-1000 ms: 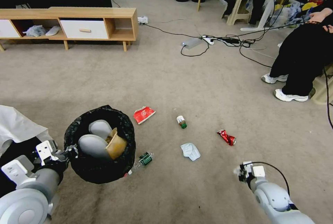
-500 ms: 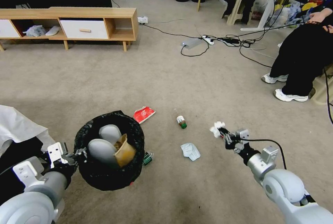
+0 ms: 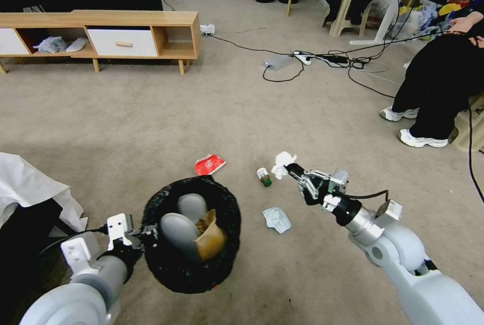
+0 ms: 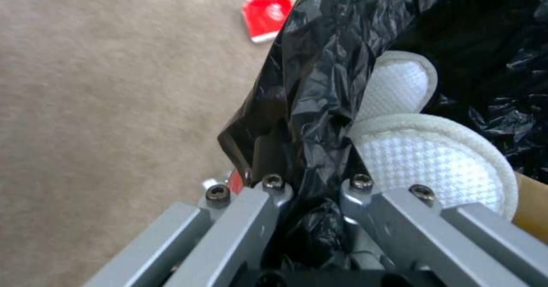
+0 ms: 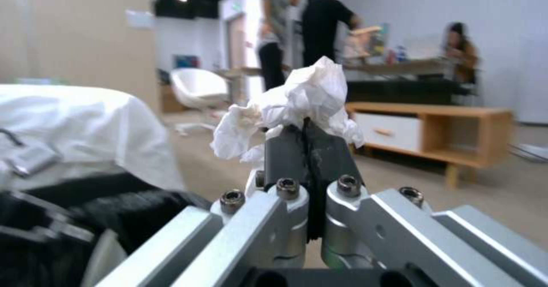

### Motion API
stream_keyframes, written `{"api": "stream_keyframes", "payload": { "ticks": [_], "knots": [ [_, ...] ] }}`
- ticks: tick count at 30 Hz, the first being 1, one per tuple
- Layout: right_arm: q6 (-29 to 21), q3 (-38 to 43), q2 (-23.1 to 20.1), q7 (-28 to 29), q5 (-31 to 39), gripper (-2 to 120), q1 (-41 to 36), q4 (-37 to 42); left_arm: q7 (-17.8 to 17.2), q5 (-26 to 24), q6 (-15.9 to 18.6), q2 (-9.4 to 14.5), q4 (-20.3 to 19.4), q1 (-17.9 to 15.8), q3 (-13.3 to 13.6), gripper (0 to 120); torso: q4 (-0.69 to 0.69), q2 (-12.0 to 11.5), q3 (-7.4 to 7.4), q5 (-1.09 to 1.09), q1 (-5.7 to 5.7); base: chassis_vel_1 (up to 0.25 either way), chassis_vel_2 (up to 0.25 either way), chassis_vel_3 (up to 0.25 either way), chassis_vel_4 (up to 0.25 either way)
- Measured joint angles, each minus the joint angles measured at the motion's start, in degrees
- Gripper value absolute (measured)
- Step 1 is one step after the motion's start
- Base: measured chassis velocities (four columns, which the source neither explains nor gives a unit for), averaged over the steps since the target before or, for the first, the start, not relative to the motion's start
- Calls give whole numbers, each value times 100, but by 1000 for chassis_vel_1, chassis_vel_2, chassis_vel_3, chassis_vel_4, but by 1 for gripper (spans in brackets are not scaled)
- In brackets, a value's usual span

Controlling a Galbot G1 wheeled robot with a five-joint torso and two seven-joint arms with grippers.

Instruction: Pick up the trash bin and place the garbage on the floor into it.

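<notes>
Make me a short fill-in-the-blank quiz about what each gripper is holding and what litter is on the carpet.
1. The right gripper is shut on a crumpled white ____.
2. The left gripper clamps the rim of the round black-bagged ____.
3. The flattened carton on the beige carpet is coloured ____.

Missing words: tissue; trash bin; red.
</notes>
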Motion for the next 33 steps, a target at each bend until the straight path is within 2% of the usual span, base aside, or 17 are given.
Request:
{"api": "stream_keyframes", "payload": {
  "ticks": [1, 3, 4, 6, 10, 21, 27, 33],
  "knots": [
    [0, 0, 0, 0, 0, 0, 0, 0, 0, 0, 0, 0, 0, 0, 0, 4, 0, 0, 0, 0, 0, 0, 0, 0, 0],
    [123, -245, -5, -364, 126, 0, 233, -126, 44, 65, 13, -10, 31, -60, 207, 4, 0, 0, 0, 1, 0, 0, 0, 0, 0],
    [123, -245, -5, -364, 126, 0, 233, -126, 44, 65, 13, -10, 31, -60, 207, 4, 0, 0, 0, 1, 0, 0, 0, 0, 0],
    [134, -493, -7, -621, 148, 0, 402, -198, 99, 104, 24, -50, 76, -125, 378, 4, 0, 0, 0, 0, 0, 0, 0, 0, 0],
    [137, -687, 20, -861, 82, 0, 505, -276, 117, 107, 34, -65, 97, -192, 450, 4, 0, 0, 0, 0, 0, 0, 0, 0, 0],
    [233, -1187, 310, -1243, -336, 0, 768, -581, 205, 80, 51, -136, 160, -303, 535, 4, 1, 0, 0, 0, 0, 0, 0, 0, 0],
    [296, -1223, 356, -1486, -746, 0, 757, -680, 212, 58, 59, -148, 113, -316, 519, 4, 0, 0, 0, 0, 0, 0, 0, 0, 0],
    [299, -1205, 329, -1486, -774, 0, 729, -674, 216, 46, 62, -151, 85, -296, 517, 4, 0, 0, 0, 0, 0, 0, 0, 0, 0]
  ]
}}
